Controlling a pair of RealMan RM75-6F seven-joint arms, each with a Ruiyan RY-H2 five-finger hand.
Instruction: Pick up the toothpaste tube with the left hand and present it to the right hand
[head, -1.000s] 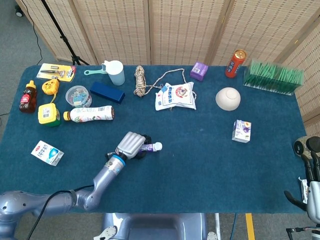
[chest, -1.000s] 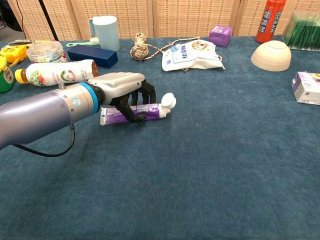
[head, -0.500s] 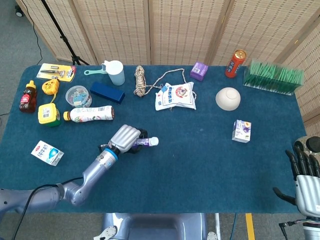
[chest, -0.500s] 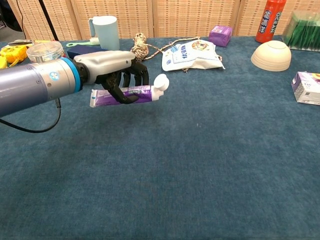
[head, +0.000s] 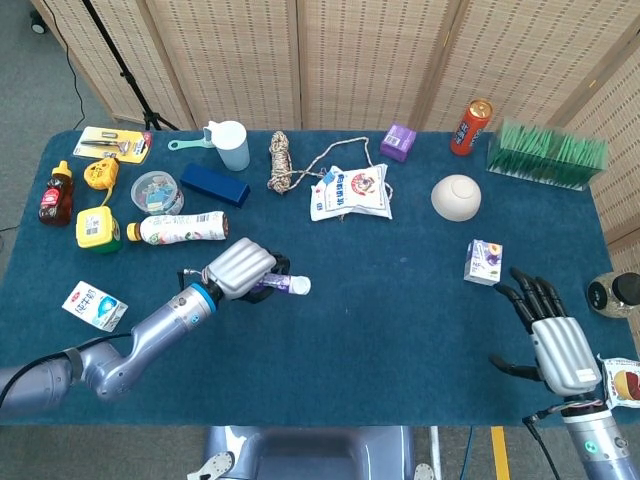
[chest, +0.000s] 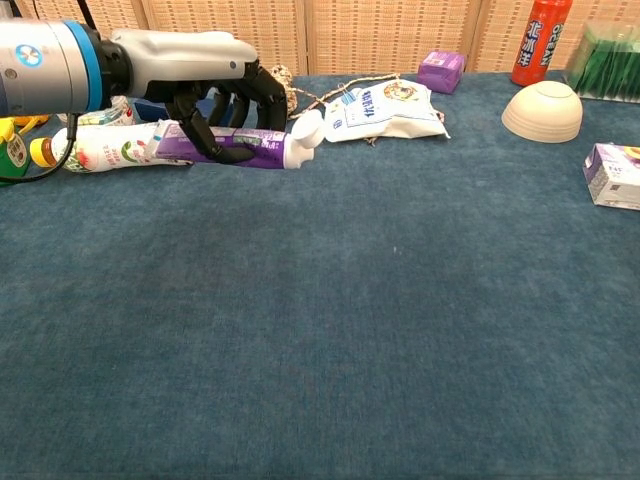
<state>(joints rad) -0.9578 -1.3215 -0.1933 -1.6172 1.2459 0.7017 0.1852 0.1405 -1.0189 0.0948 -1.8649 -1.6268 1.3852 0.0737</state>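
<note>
The toothpaste tube (chest: 240, 147) is purple with a white cap (head: 299, 286) pointing right. My left hand (head: 242, 269) grips it around the middle and holds it level, clear above the blue cloth; the chest view shows the same left hand (chest: 205, 72) with dark fingers curled under the tube. My right hand (head: 555, 336) shows only in the head view, at the lower right near the table's front edge. Its fingers are spread and it holds nothing. A wide stretch of cloth lies between the two hands.
A white bottle (head: 182, 228) lies just behind the left hand. A small purple carton (head: 483, 262) stands a little beyond the right hand, with a bowl (head: 456, 196) farther back. A snack bag (head: 352, 192), rope (head: 279, 162), blue box (head: 215, 184) and mug (head: 231, 145) sit along the back.
The left hand has lifted the tube off the cloth, higher and slightly left. The right hand has moved further into view at the lower right with fingers spread.
</note>
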